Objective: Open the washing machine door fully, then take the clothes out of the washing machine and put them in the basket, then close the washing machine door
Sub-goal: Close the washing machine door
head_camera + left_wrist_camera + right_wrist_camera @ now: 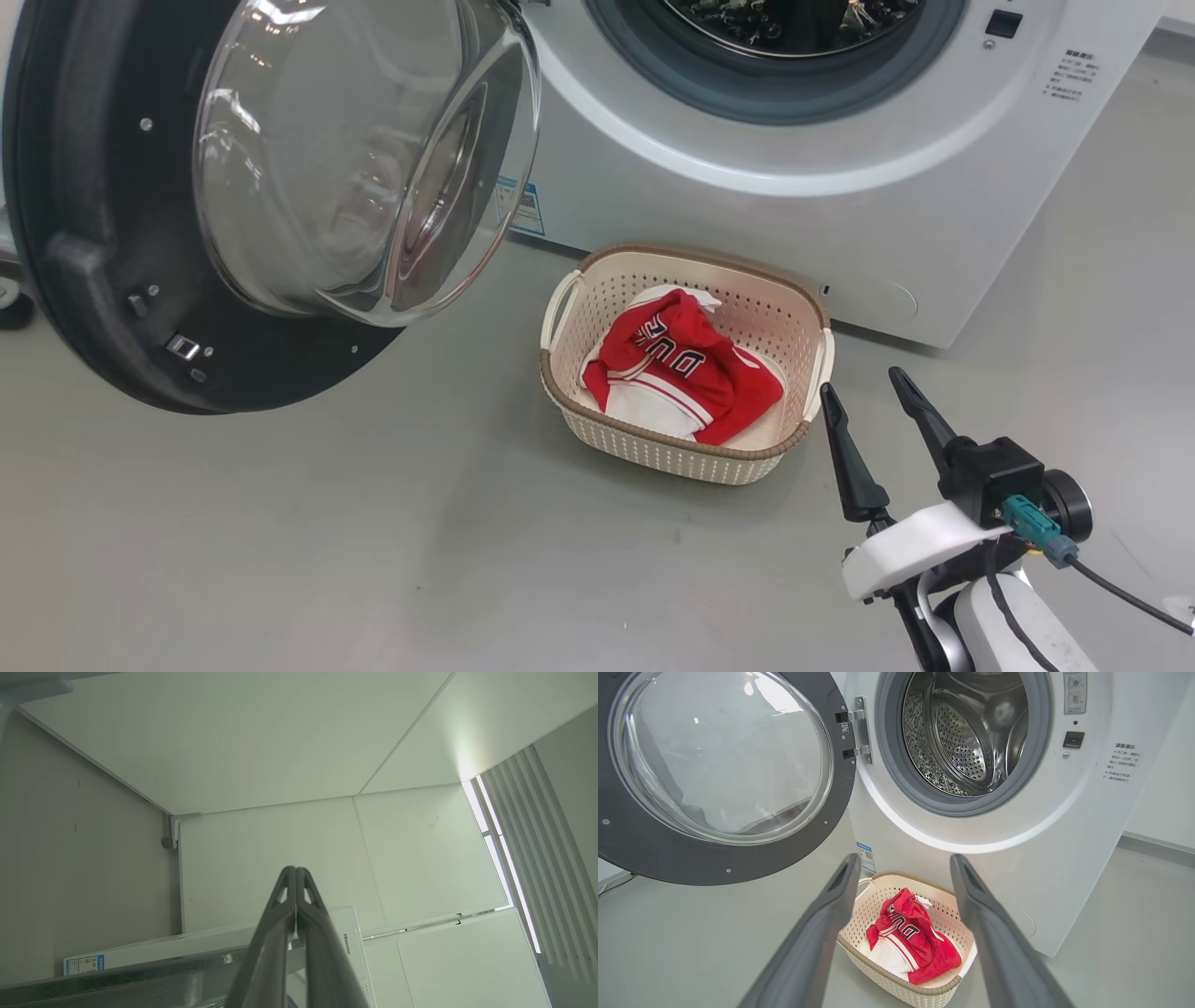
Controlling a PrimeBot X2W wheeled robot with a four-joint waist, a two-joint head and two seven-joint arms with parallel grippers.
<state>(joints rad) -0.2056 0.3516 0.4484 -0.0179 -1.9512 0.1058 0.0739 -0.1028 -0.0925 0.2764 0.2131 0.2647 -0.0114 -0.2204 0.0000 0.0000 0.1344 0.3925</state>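
The clothes (pixel 686 369), a red jersey with white trim, lie bunched in the basket (pixel 653 446), which sits on the grey floor (pixel 327 541) just in front of the washing machine (pixel 747 215). The washing machine door (pixel 84 233) stands swung wide at my left. My right claw (pixel 862 381) hovers just beside the basket, fingers spread and grasping nothing. My left claw (pixel 295 872) is clenched, with nothing between its fingers, and points at pale wall panels (pixel 280 849).
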